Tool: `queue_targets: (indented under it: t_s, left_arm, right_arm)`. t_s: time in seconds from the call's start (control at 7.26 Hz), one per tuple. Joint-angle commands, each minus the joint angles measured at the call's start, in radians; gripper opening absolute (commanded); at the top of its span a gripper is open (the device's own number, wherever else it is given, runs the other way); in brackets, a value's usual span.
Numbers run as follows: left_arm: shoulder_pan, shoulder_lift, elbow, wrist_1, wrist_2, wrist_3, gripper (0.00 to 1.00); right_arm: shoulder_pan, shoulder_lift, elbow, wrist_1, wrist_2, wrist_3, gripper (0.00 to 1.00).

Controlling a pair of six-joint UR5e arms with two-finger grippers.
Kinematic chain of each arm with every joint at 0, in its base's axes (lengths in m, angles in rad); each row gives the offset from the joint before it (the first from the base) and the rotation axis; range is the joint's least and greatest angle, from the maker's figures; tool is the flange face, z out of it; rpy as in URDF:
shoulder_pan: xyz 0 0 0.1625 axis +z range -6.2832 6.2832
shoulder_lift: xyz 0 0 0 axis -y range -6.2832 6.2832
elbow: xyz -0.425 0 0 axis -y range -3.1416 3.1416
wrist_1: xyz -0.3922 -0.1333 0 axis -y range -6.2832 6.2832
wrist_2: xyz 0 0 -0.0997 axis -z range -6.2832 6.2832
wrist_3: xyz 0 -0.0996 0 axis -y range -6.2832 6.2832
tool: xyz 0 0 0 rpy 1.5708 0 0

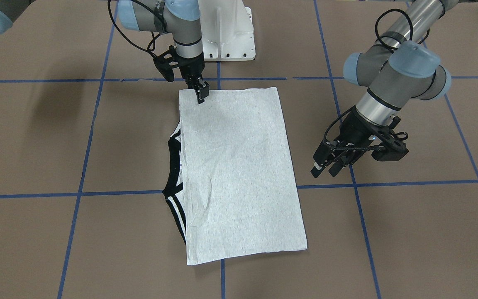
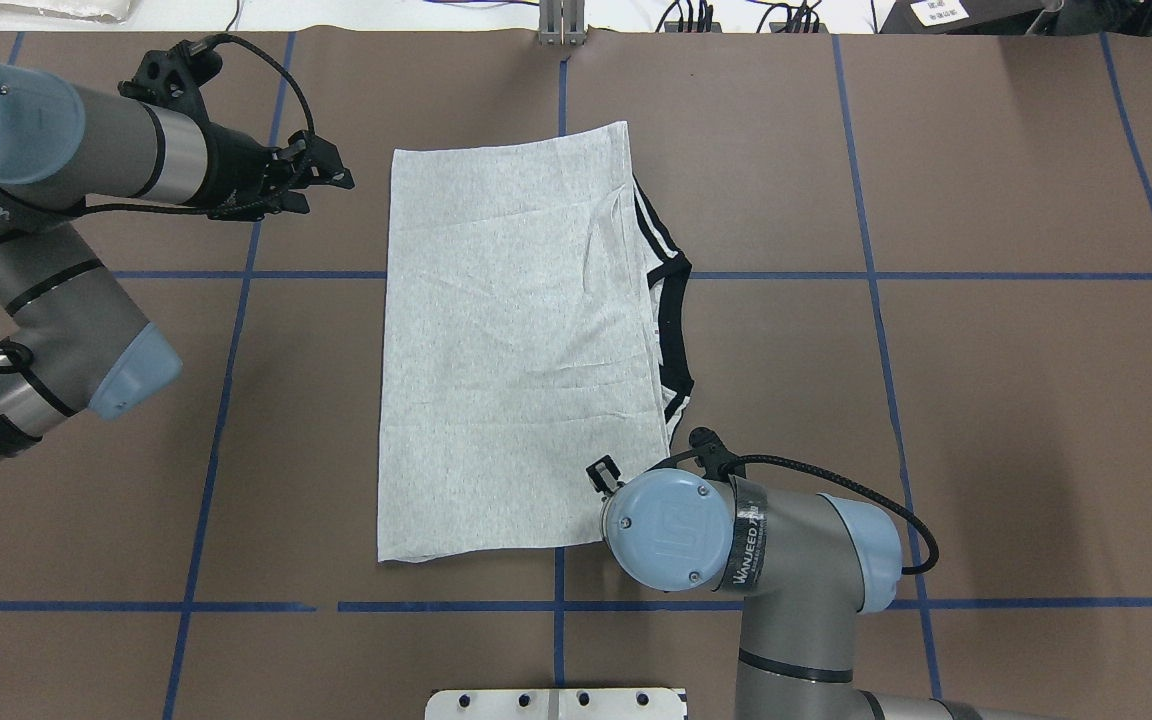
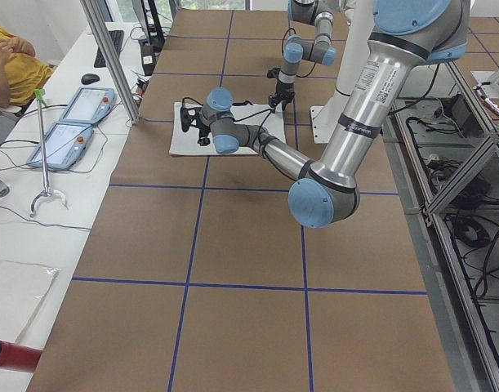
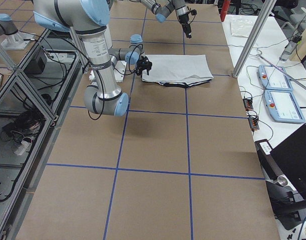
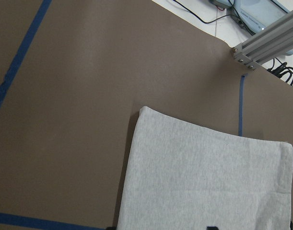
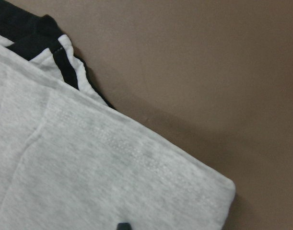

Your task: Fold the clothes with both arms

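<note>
- T-shirt (image 2: 516, 350): light heather-grey, lying flat on the brown table (image 2: 986, 400) as a folded rectangle near the middle. Its long axis runs away from the robot toward the far edge.
- The black collar trim (image 2: 674, 330) and black shoulder stripes (image 2: 648, 225) stick out from under the long edge on the robot's right. No print shows on the upper face.
- Right gripper (image 1: 201, 94): it is at the shirt's corner nearest the robot on the collar side, with its tips down on or just over the cloth. The fingers are still wide apart and just closing. Whether any cloth is caught between them I cannot tell, and the corner lies flat in the right wrist view.
- Left gripper (image 1: 324, 169): its fingers are spread and hold nothing. It hangs off the cloth beside the opposite long edge, toward the far end, so the shirt lies to its right.
- Judgement: the right gripper is much the nearer and already stands on a corner. To pair with it, the left must move inward over its own long edge to reach a corner. The next fold probably goes across the long axis.
- Writing: a black band (image 2: 748, 545) around the right arm (image 2: 816, 580) carries white letters that look like "WANJEED". Nothing can be read on the shirt.
- Blue tape lines (image 2: 936, 275) mark the table in squares.
</note>
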Motion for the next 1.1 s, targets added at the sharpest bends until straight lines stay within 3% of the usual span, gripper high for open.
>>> queue_targets:
  t_s: [0.0,0.41,0.55,0.83,0.96]
  left_arm:
    - [0.0,0.021,-0.019,0.0,0.0,0.0,0.69]
    - [0.0,0.025,-0.036,0.0,0.0,-0.015,0.69]
    - [0.012,0.049,-0.074,0.0,0.0,-0.099,0.69]
    - [0.166,0.171,-0.255,0.0,0.047,-0.298,0.69]
    - [0.281,0.243,-0.333,0.002,0.14,-0.398,0.69]
  right_arm:
    - [0.026,0.01,-0.004,0.001,0.003,0.0,0.0]
    - [0.045,0.012,0.019,0.001,0.011,0.0,0.0]
    - [0.046,-0.005,0.055,-0.004,0.011,0.0,0.0]
    - [0.027,-0.016,0.063,-0.009,0.009,0.003,0.0]
    - [0.023,-0.016,0.063,-0.009,0.009,0.003,0.0]
